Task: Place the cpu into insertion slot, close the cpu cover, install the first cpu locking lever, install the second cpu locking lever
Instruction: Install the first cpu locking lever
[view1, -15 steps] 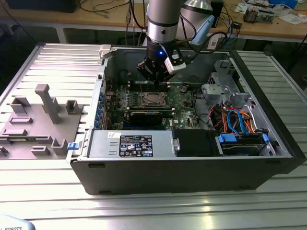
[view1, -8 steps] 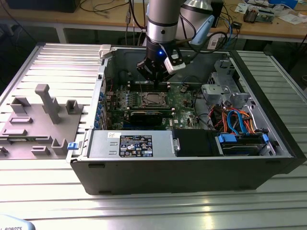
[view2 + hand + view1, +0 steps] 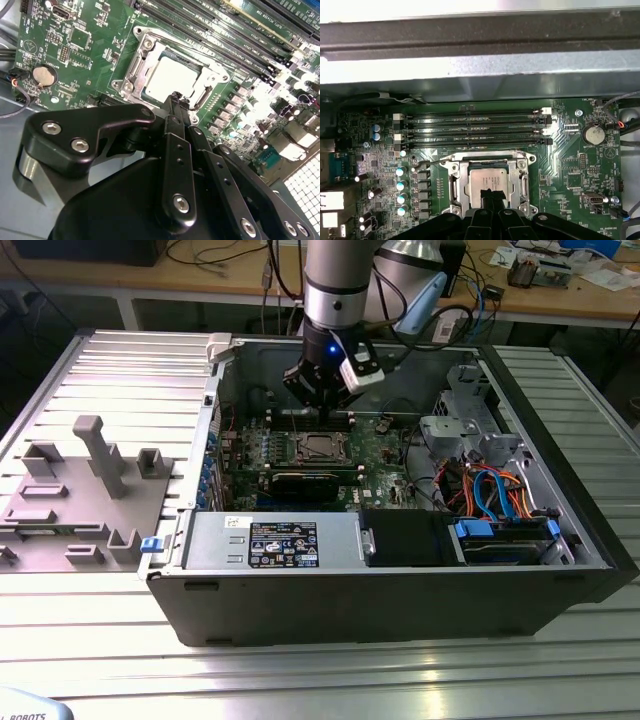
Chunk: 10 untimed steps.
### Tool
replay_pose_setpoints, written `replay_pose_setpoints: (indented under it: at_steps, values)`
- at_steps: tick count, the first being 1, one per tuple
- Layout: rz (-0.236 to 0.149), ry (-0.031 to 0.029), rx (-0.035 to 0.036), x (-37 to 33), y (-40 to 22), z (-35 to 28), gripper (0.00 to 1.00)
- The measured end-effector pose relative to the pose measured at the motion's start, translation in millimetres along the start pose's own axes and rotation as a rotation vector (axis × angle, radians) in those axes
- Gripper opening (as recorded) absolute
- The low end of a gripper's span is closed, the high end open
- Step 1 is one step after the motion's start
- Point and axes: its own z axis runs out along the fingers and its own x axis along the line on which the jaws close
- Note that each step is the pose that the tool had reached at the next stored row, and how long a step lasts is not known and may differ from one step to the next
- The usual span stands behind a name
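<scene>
The cpu lies flat in the insertion slot on the green motherboard inside the open computer case. The cpu cover lies down around it as a silver frame, and the chip's metal top shows through its window. A thin lever rod sticks out beside the socket. My gripper hangs just above the chip's edge, its black fingers together and holding nothing.
Memory slots run beside the socket, and a coin battery sits on the board. The case walls ring the board. A drive cage and cables crowd the exterior view's right. A grey fixture stands outside.
</scene>
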Motion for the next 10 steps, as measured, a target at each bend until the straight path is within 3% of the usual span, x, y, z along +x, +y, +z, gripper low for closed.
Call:
replay_pose_setpoints:
  at_steps: [9, 10]
  values:
    - [0.0, -0.0001, -0.0007, 0.2, 1.8, 0.0, 0.11]
    - [0.0, 0.0001, -0.005, 0.2, 1.9, 0.0, 0.11]
